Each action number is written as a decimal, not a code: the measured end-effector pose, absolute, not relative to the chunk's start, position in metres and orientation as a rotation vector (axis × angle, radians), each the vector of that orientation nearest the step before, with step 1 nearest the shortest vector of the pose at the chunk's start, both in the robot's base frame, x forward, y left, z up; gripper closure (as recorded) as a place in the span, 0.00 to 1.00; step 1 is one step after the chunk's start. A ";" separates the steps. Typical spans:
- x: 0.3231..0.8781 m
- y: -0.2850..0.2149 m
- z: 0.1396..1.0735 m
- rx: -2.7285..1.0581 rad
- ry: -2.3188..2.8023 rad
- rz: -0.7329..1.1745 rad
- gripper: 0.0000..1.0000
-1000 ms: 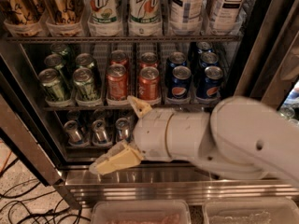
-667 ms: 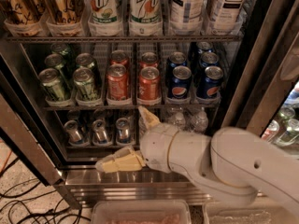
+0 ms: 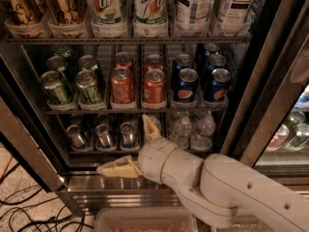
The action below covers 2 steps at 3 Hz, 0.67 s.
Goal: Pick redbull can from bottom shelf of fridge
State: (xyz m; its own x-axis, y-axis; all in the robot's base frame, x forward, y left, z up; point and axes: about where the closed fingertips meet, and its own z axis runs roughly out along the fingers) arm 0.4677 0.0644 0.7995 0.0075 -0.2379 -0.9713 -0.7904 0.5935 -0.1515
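Note:
The fridge (image 3: 270, 81) stands open with its dark interior in view. On the bottom shelf (image 3: 120, 151) stand three slim silver redbull cans (image 3: 127, 133), in lanes at the left. My gripper (image 3: 121, 143) is right in front of this shelf, open wide. One cream finger (image 3: 116, 168) points left, low over the metal sill. The other finger (image 3: 149, 128) points up, just right of the rightmost redbull can. It holds nothing. My white arm (image 3: 217, 187) comes in from the lower right and passes below the shelf's front right.
Small clear water bottles (image 3: 193, 129) stand on the right of the bottom shelf. The rack above holds green (image 3: 72, 83), red (image 3: 137, 81) and blue (image 3: 198, 79) soda cans. Large bottles (image 3: 135, 8) fill the top rack. A clear bin (image 3: 145, 221) sits below. Cables (image 3: 24, 216) lie on the floor at left.
My arm has dropped lower and swung to the right, uncovering the water bottles. The upper finger has come down a little. The gripper stays open in front of the bottom shelf.

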 end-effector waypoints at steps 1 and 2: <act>0.479 0.058 0.781 -0.858 1.569 0.524 0.00; 0.479 0.058 0.781 -0.857 1.569 0.524 0.00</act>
State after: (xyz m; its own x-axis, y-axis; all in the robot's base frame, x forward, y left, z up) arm 0.4795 0.0577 0.7808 -0.0158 -0.2296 -0.9732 -0.7686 0.6253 -0.1350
